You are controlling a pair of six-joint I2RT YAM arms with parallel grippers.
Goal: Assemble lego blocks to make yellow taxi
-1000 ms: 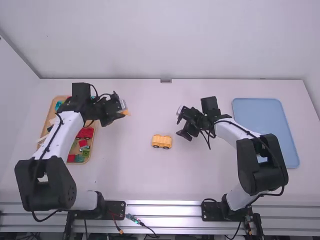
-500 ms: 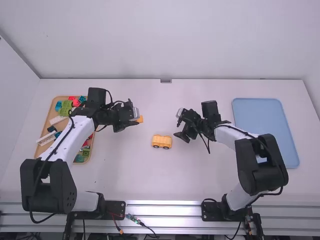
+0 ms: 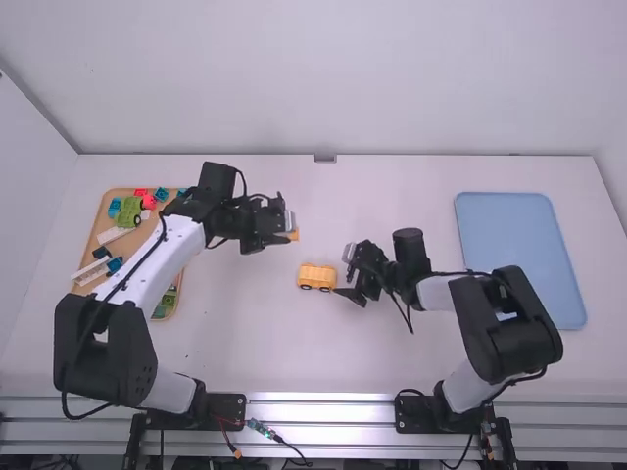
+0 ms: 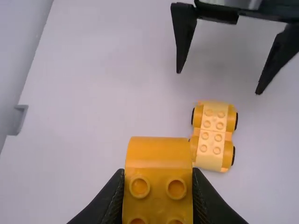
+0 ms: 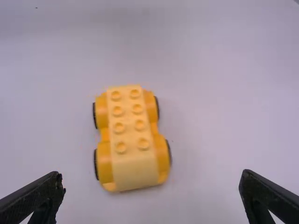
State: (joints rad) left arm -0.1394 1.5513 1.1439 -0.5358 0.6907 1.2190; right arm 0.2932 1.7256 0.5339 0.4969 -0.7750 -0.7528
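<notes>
The yellow car base stands on its wheels at mid-table, studs up; the left wrist view shows the same car base, as does the right wrist view. My left gripper, beyond the car base, is shut on a yellow block. In the left wrist view my left gripper has the yellow block between its fingers, studs showing. My right gripper is just right of the car base, and in its wrist view my right gripper is open, its fingers apart and not touching the car base.
A wooden tray of coloured blocks lies at the left, partly beneath the left arm. A blue tray lies at the right. In the left wrist view the right arm's open fingers stand near the car base.
The left gripper has moved right from the wooden tray's side, carrying the yellow block. The right gripper has come slightly nearer to the car base and toward the camera. The car base has stayed put.
</notes>
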